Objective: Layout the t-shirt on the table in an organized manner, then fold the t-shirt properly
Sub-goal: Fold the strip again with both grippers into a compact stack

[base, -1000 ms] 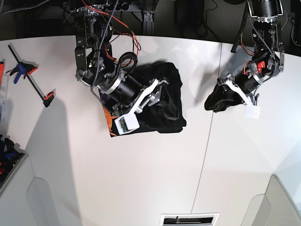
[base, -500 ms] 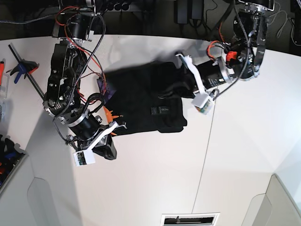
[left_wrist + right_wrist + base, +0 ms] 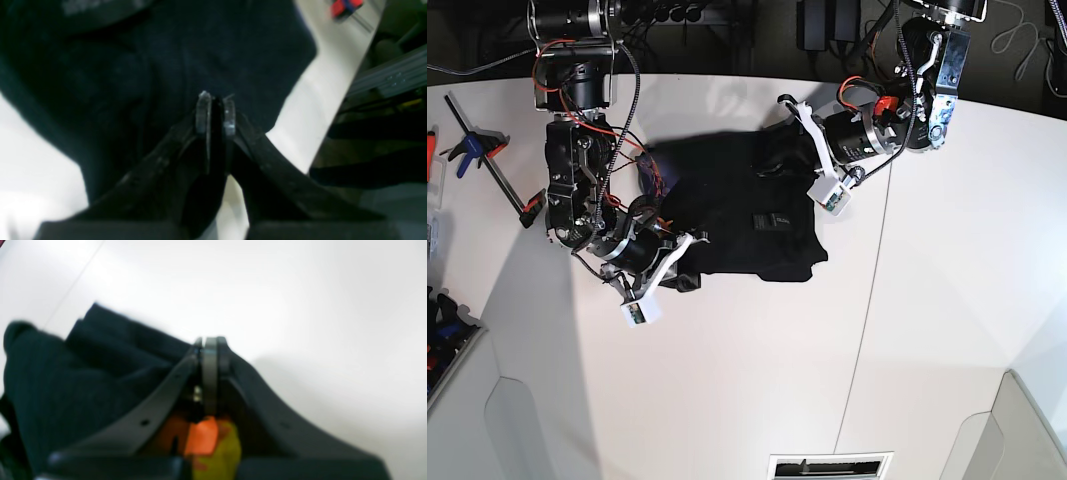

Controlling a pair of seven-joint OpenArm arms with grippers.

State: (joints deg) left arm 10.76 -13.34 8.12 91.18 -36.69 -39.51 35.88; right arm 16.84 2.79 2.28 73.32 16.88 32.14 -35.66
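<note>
Currently, both arms grip the garment at opposite edges.
Garment location: the t-shirt (image 3: 742, 215) lies bunched on the far-centre of the table (image 3: 757, 390), black side mostly up, a small label patch visible near its middle.
Garment condition: folds and overlaps run across it; outline irregular, so layout is judged incomplete.
Left gripper (image 3: 215, 111): jaws nearly together with dark cloth pinched between the tips, at the shirt edge where it borders bare table.
Left gripper, base view (image 3: 799, 130): sits at the shirt's far corner on that view's right.
Right gripper (image 3: 210, 350): jaws fully closed on the shirt edge; orange and yellow print shows just behind the tips.
Right gripper, base view (image 3: 689, 245): sits at the near edge on that view's left, beside a sliver of orange print.
Reason for grip points: two opposed edge holds let the arms draw the cloth apart and flatten it.
Risk: thin pinches on soft fabric may slip under tension.
Surroundings: a bar clamp (image 3: 487, 165) lies well apart near the table's edge.
</note>
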